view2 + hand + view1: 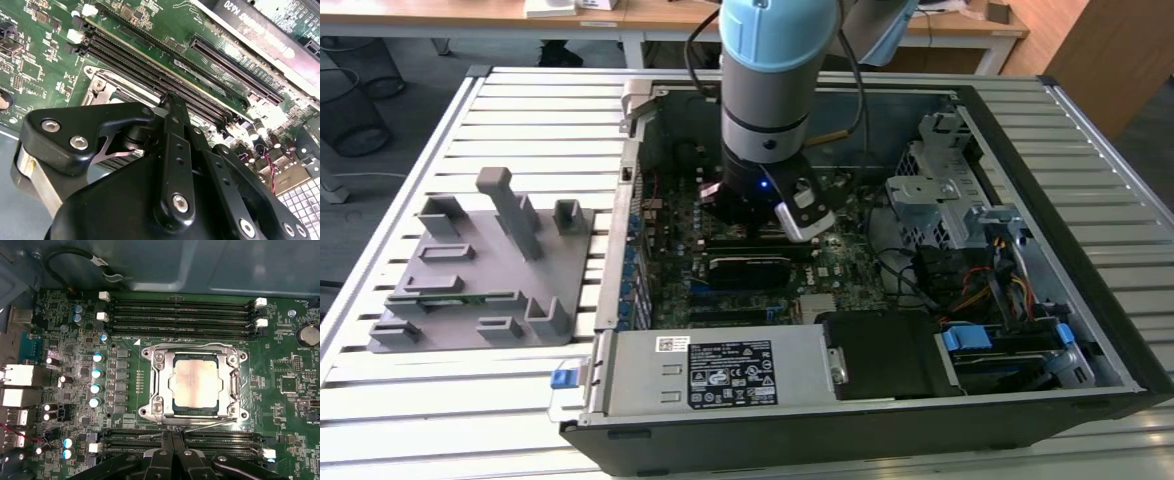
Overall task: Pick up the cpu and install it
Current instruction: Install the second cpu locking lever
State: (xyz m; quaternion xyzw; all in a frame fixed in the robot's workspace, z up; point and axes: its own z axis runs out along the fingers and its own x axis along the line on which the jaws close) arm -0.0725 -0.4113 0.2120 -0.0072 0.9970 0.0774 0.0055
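Pale-blue and grey arm (771, 80) with black cables ends in a black, silver-screwed gripper (172, 150).

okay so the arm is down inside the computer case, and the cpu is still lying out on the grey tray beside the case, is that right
Not quite. The arm is down inside the case, but the cpu is not on the grey tray. The first wrist view shows it sitting in the motherboard socket, framed by the metal bracket.
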